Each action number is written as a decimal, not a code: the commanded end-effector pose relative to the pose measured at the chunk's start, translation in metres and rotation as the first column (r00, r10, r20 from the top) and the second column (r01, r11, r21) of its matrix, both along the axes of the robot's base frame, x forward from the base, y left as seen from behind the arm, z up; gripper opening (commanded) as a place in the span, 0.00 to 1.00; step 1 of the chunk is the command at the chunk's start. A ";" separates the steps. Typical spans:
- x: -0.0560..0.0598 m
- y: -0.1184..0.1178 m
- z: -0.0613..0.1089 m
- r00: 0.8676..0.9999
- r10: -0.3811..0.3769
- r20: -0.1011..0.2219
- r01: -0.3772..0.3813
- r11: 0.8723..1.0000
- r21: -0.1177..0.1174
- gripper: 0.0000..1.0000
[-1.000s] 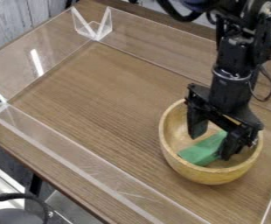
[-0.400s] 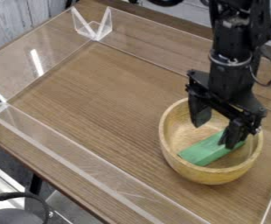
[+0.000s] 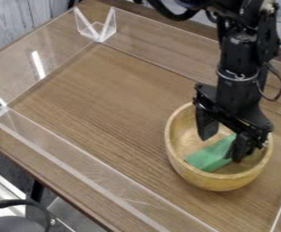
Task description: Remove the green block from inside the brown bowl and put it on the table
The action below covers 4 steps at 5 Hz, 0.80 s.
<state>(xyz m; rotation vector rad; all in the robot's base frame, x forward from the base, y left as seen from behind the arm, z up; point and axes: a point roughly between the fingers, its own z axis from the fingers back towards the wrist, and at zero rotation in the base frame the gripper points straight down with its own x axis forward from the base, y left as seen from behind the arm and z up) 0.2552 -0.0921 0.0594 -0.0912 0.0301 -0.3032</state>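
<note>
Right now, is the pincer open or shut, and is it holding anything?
Pincer: open, down inside the bowl over the green block, holding nothing.

Nothing here that I can read.
I find no letters, numbers, labels or brand marks on my black pincer (image 3: pixel 230 138), on the brown bowl (image 3: pixel 193 173), on the green block (image 3: pixel 209 158), on the table (image 3: pixel 107 100) or on its clear acrylic walls (image 3: pixel 58 172); these surfaces look plain at this picture size.
</note>
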 end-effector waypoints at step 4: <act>0.007 0.003 0.025 0.998 0.012 0.069 -0.010 1.000 -0.029 1.00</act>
